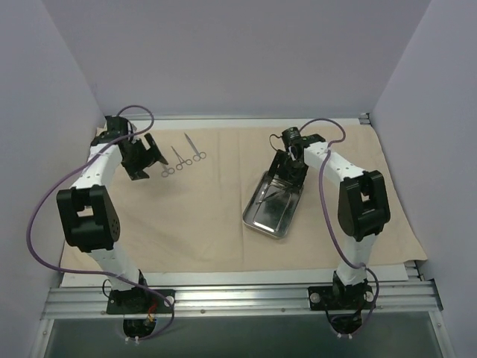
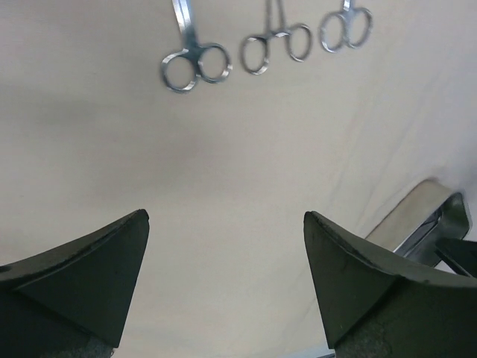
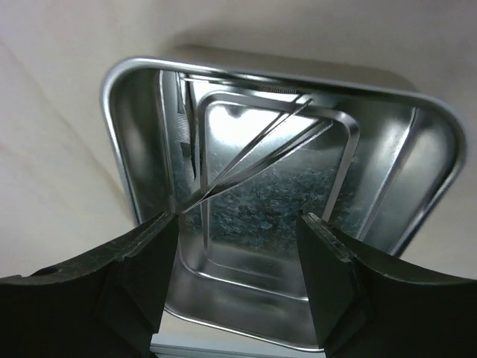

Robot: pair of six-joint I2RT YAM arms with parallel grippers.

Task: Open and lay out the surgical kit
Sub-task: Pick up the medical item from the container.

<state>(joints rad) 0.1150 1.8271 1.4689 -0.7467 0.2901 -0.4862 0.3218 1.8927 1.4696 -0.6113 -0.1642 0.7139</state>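
Left claw (image 1: 151,156) stands wide open with nothing between its dark fingers (image 2: 82,283), hanging low over the bare beige cloth (image 1: 201,224) toward the far left of the surface (image 1: 246,277). Its wrist view shows three ring-handled instruments (image 2: 276,46) lying flat in a row just ahead of it, ring ends toward the claw, apart from one another and from the fingers. The left arm climbs from its base to a raised elbow near the front, then stretches along the left side to the far edge, where the wrist bends toward the right. Right claw (image 3: 238,276) is parted about halfway and points down into the steel tray (image 3: 130,149), a finger on either side of the near end of a thin pincer-like instrument (image 3: 261,149) that lies slantwise on the tray floor. I cannot tell whether a fingertip touches it, and nothing is gripped. That arm rises from its base on the right, folds at a high elbow and slopes forward and leftward to the tray. The tray rests on the cloth right of centre, turned at an angle, well apart from the three instruments. The cloth is spread flat over nearly the whole surface. A metal rail (image 1: 238,300) runs along the near edge, a purple cable (image 1: 37,216) loops beside each arm, and plain pale walls (image 1: 238,60) close in the left, right and far sides.
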